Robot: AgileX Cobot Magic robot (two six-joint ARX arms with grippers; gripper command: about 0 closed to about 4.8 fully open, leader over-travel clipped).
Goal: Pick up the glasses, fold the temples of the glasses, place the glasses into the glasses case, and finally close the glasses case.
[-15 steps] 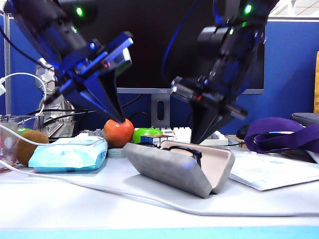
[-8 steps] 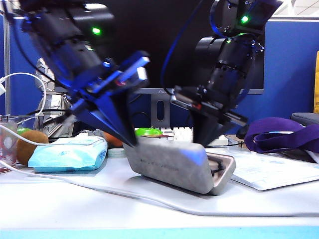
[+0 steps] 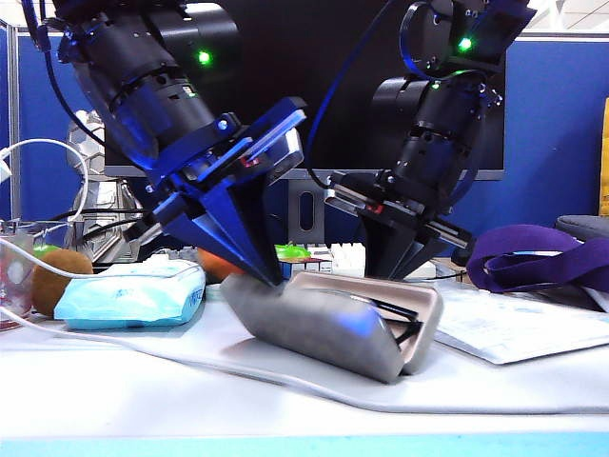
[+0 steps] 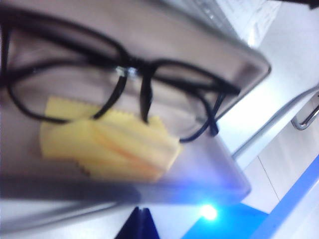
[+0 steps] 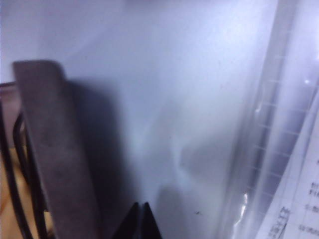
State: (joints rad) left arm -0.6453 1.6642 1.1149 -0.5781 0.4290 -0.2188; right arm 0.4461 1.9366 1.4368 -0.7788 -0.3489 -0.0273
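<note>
Glasses [image 4: 124, 79] already lie folded inside the case [image 3: 324, 324], on top of a yellow cloth [image 4: 109, 149], so all you have left is to shut the lid. Your left gripper [image 3: 271, 276] has its fingers tight together with nothing in them, pressed like a wedge on the grey lid's edge to tip it over. Your right gripper [image 3: 395, 268] sits just behind the case's other half, fingers [image 5: 139, 219] shut and empty too, likely so the case can't slide on the worktop [image 3: 190, 390]. The case is still partly open.
</note>
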